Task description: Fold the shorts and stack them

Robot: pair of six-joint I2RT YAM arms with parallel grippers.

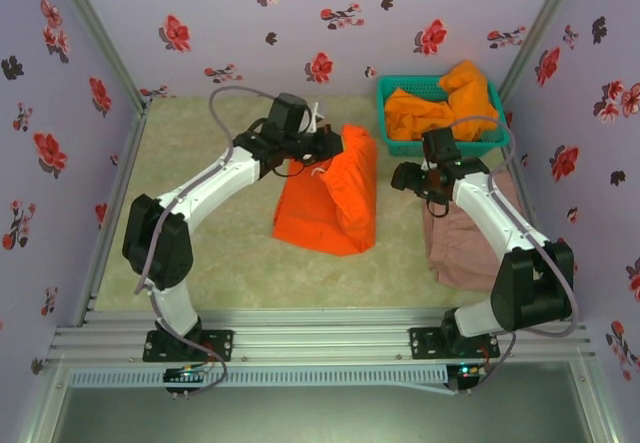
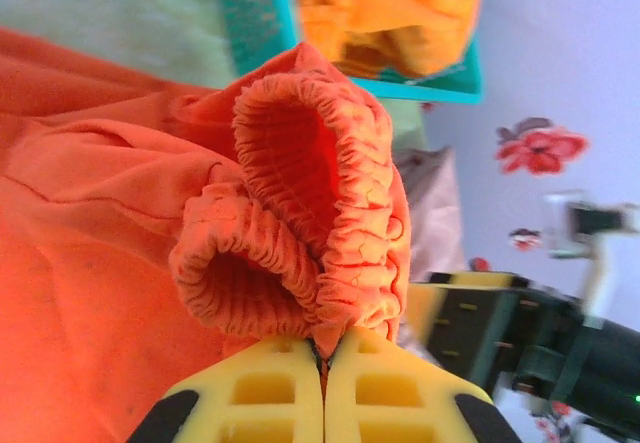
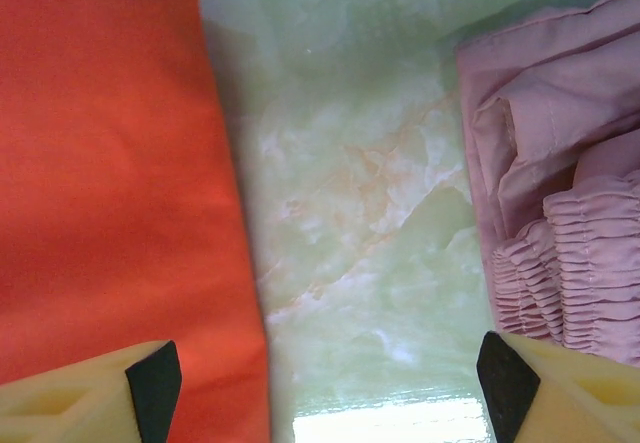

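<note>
Top external view: a teal basket [image 1: 404, 87] is seen at the far right corner of the table [image 1: 190, 163], heaped orange shorts [image 1: 445, 108] inside it. Left of the basket, tented orange shorts [image 1: 328, 198] are pinched at the elastic waistband by the left gripper [image 2: 322, 348], its arm bent and outstretched. Below the basket, pink shorts [image 1: 462, 238] lie folded. Over the bare strip between both garments, the right gripper [image 3: 330, 378] is held spread wide.

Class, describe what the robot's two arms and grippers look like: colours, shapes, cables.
The left arm and right arm each have white tubular links joined by chunky black joints. A greyish cable loops along each one. The left gripper and right gripper have yellow fingers tipped with black pads.
</note>
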